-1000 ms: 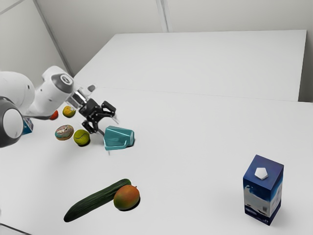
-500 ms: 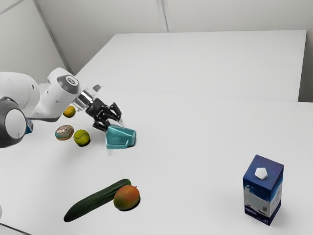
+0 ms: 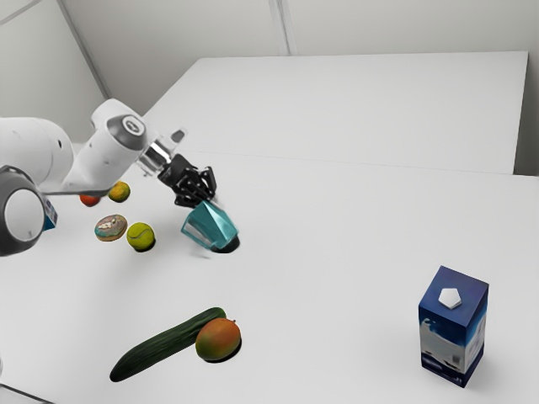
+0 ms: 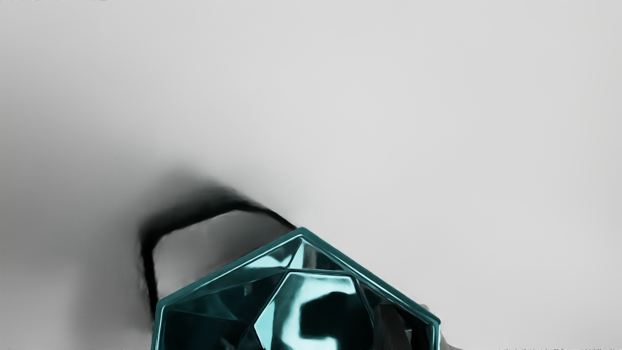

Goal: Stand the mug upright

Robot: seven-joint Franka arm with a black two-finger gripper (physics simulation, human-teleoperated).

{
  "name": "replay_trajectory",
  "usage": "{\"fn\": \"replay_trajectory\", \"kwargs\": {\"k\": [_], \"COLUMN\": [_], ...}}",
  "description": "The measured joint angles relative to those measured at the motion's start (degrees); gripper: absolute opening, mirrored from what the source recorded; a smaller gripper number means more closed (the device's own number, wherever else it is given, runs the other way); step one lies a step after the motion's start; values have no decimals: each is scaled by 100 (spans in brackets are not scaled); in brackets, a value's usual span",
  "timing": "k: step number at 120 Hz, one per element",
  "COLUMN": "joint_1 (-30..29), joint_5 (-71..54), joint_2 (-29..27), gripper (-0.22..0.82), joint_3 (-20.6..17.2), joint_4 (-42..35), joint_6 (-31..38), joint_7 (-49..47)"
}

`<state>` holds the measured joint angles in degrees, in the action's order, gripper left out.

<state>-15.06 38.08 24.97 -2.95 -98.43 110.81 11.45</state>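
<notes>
Left of centre in the exterior view, the mug [image 3: 209, 225] tilts at the lower end of the gripper [image 3: 210, 200]; the jaws grasp its wall, one finger [image 4: 391, 328] inside the mouth, the other outside.

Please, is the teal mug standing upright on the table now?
No, in the exterior view the mug is clearly tilted, with its sides slanting over the white table.

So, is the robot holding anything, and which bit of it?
Yes, the gripper has the teal mug by its wall at the rim, one finger inside.
</notes>
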Motion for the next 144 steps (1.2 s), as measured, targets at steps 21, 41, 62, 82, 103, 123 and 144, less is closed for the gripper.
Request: {"fn": "replay_trajectory", "kwargs": {"k": [21, 41, 62, 82, 103, 123, 144], "joint_1": [372, 760, 874, 872, 914, 917, 959], "joint_5": [-1163, -2385, -3435, -3939, -4328, -4598, -4933], "joint_2": [-525, -983, -1216, -1408, -1602, -1630, -1600], "gripper": [-18, -18, -18, -18, -18, -18, -18], "joint_3": [-1, -55, -321, -541, -738, -764, -768], "joint_4": [-46, -312, -724, -1057, -1367, -1569, -1781], "joint_6": [6, 42, 454, 868, 1171, 1511, 1949], "joint_7": [-166, -511, -1021, -1563, -2189, -2679, -3097]}}
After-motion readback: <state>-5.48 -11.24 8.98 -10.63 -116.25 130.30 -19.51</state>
